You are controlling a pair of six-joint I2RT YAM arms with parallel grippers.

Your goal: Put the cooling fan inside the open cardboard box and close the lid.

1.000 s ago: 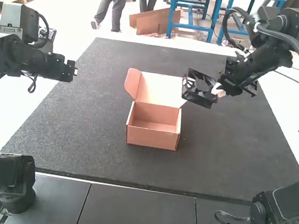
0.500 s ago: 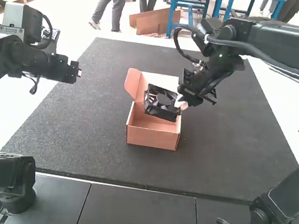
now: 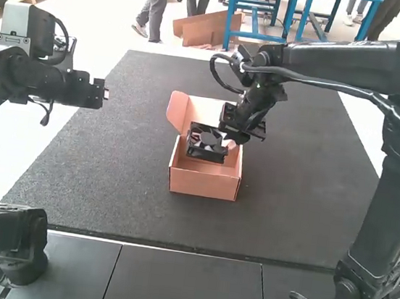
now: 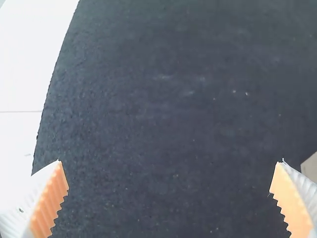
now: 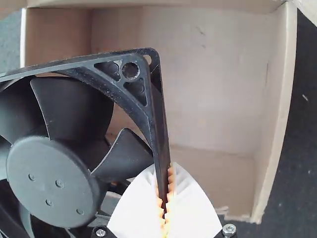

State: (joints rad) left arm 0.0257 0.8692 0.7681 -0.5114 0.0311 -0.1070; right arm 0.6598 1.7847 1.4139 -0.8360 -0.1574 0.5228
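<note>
The whole black mat (image 3: 109, 175) is overlooked from above and behind, facing 12 o'clock. Its 12 o'clock edge is viewed closely, downward, from the left wrist. The cardboard box (image 3: 203, 179) and cooling fan (image 3: 207, 141) are shared by the high and very near right wrist views.

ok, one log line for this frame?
right claw: shut on black square plastic cooling fan, at mouth of open brown cardboard box | left claw: open, over black mat | lid: open
</note>
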